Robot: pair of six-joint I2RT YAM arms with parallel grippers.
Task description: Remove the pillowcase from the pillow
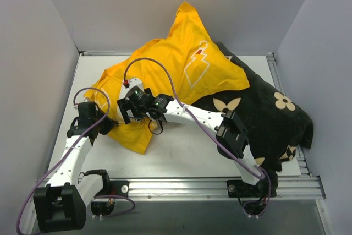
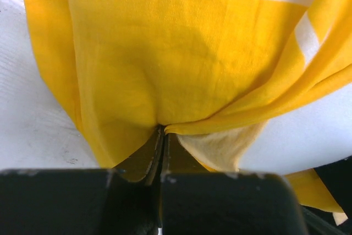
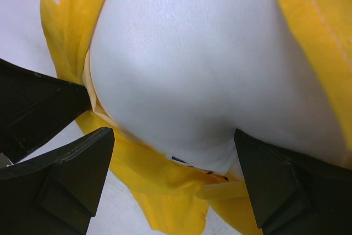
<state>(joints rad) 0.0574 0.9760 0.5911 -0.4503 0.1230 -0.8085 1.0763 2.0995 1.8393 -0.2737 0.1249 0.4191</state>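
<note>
The yellow pillowcase (image 1: 181, 64) lies across the middle of the table, with one corner raised at the back. My left gripper (image 1: 104, 126) is at its left edge. In the left wrist view the left gripper (image 2: 162, 136) is shut on a fold of the pillowcase (image 2: 181, 64). My right gripper (image 1: 133, 108) is over the case's near-left part. In the right wrist view the right gripper (image 3: 173, 136) is open, one finger on each side of the white pillow (image 3: 209, 64). The pillow bulges out of the pillowcase (image 3: 165, 191), and its small blue tag (image 3: 179, 159) shows at the opening.
A black pillow with tan flowers (image 1: 264, 114) lies at the right, partly under the yellow fabric and beside the right arm. Grey walls close in the left, back and right. A metal rail (image 1: 181, 185) runs along the table's front edge.
</note>
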